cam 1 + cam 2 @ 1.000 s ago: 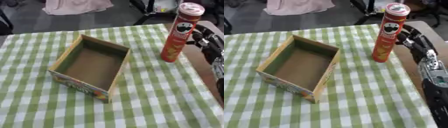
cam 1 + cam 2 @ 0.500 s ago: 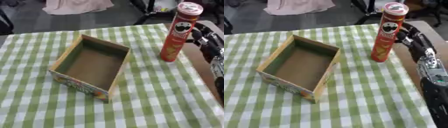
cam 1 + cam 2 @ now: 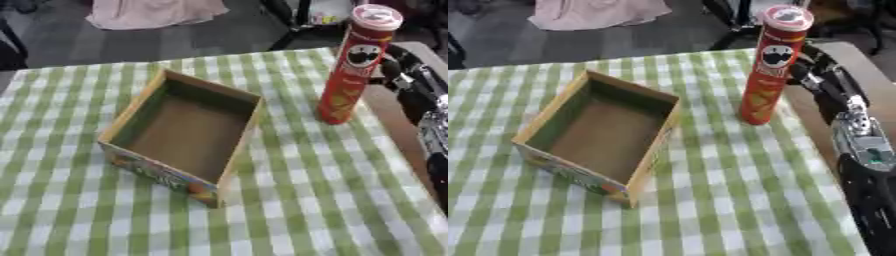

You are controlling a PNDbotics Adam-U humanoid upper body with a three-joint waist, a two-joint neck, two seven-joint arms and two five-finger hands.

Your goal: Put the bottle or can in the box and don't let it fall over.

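Fingers of the right hand (image 3: 820,82) curl against the upright red can (image 3: 768,65), beside the box (image 3: 597,132).

Lab-like room: checked tablecloth (image 3: 289,200), grey floor (image 3: 105,45), chair legs (image 3: 289,20) behind.

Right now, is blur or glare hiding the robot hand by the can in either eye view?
No glare in either view. Both are softly blurred. In the right eye view the right robot hand sits at the red can, its fingers indistinct; in the left eye view it is darker.
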